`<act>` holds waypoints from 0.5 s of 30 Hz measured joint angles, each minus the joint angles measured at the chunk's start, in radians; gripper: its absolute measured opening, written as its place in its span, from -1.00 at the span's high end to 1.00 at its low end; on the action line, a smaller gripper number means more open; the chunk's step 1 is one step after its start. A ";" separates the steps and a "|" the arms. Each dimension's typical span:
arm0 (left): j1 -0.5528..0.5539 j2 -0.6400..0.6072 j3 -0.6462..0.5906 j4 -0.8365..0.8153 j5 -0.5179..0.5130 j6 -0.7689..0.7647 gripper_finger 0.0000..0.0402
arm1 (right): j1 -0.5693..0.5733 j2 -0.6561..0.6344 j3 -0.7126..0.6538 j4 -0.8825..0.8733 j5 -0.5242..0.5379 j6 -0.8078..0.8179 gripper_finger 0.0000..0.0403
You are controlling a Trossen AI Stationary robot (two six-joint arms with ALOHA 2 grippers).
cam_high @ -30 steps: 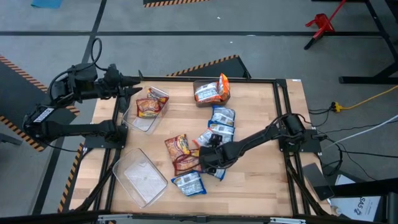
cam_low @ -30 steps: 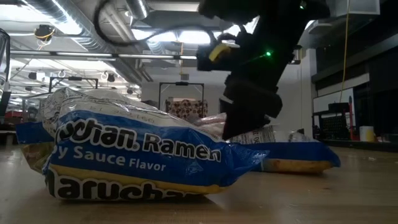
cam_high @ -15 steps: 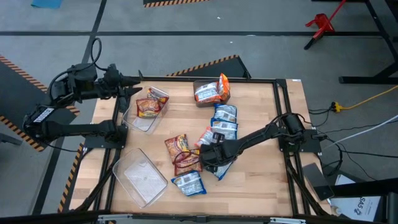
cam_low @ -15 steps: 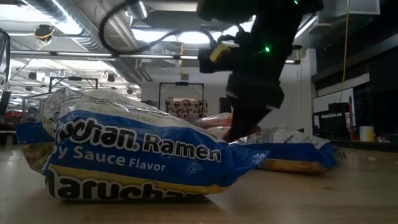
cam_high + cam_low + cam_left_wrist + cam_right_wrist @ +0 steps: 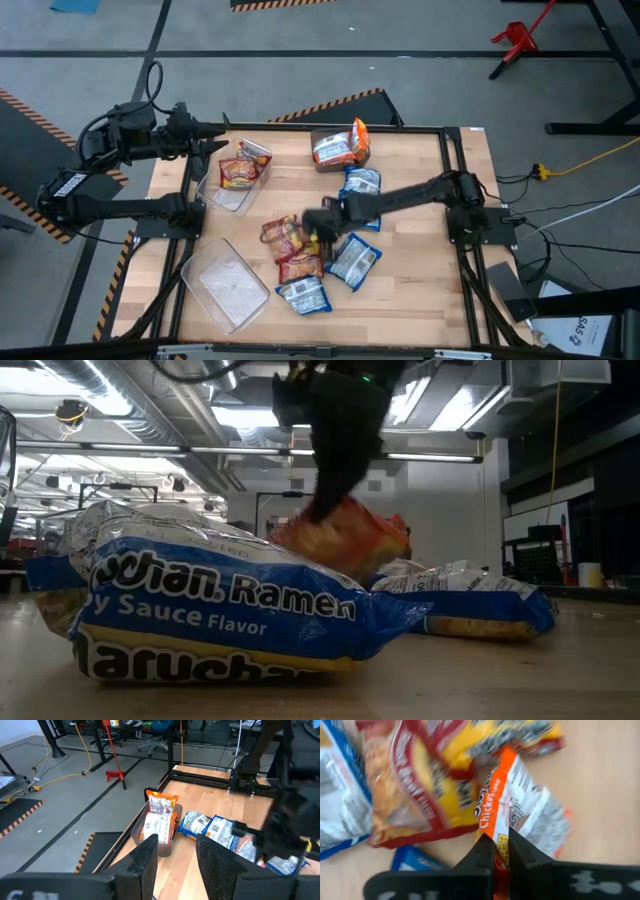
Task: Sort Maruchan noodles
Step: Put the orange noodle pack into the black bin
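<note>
Right gripper (image 5: 502,851): it's pinching the edge seam of an orange chicken packet (image 5: 520,815), fingers clamped tight on the crimped end, hanging over the middle of the table (image 5: 420,300) with the packet dangling clear of the wood.
Same packet, low view: the orange chicken packet is swinging under the dark arm, above the pile.
Left gripper (image 5: 176,851): it's waiting out past the table's far left corner, fingers parted, nothing between them.
Handling: these packets are looking light and crinkly; the film should be slippery, the noodle block inside brittle, so a squeeze across the middle risks cracking it. The flat sealed seam at either end is the best place to take hold, which is where the grip is sitting now.
Red-and-yellow packets: I'm counting four: two in the left bin (image 5: 236,176), two in the central pile (image 5: 297,252).
Blue packets: roughly four, with two by the table's middle (image 5: 362,186), one tilted just beside the pile (image 5: 355,260), one nearest the front edge (image 5: 303,295). The low view is filled by that front blue packet.
Orange packets: the lifted one, plus about two in the far bin (image 5: 340,148), one standing on end; the exact count there is hard to tell.
Clear bins: two, and the front-left bin (image 5: 228,283) is holding no packets.
</note>
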 joint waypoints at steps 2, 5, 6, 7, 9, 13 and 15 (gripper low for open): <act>0.000 0.000 0.000 0.000 0.000 0.000 0.37 | -0.035 0.000 0.066 -0.042 -0.003 -0.059 0.98; 0.000 0.000 0.000 0.000 0.000 0.002 0.37 | -0.092 -0.001 0.164 -0.109 -0.003 -0.149 0.99; 0.000 0.000 0.000 0.000 0.000 0.002 0.37 | -0.111 -0.001 0.199 -0.135 -0.003 -0.173 0.99; 0.000 0.000 0.000 0.000 0.000 0.002 0.37 | -0.133 -0.001 0.233 -0.162 0.002 -0.196 0.99; 0.000 0.000 0.000 0.000 0.000 0.002 0.37 | -0.176 -0.002 0.300 -0.218 0.040 -0.248 0.99; 0.000 0.000 0.000 0.000 0.000 0.016 0.37 | -0.264 -0.002 0.398 -0.274 0.122 -0.380 0.99; 0.000 0.000 0.000 0.000 -0.005 0.025 0.37 | -0.312 -0.002 0.432 -0.285 0.121 -0.440 0.99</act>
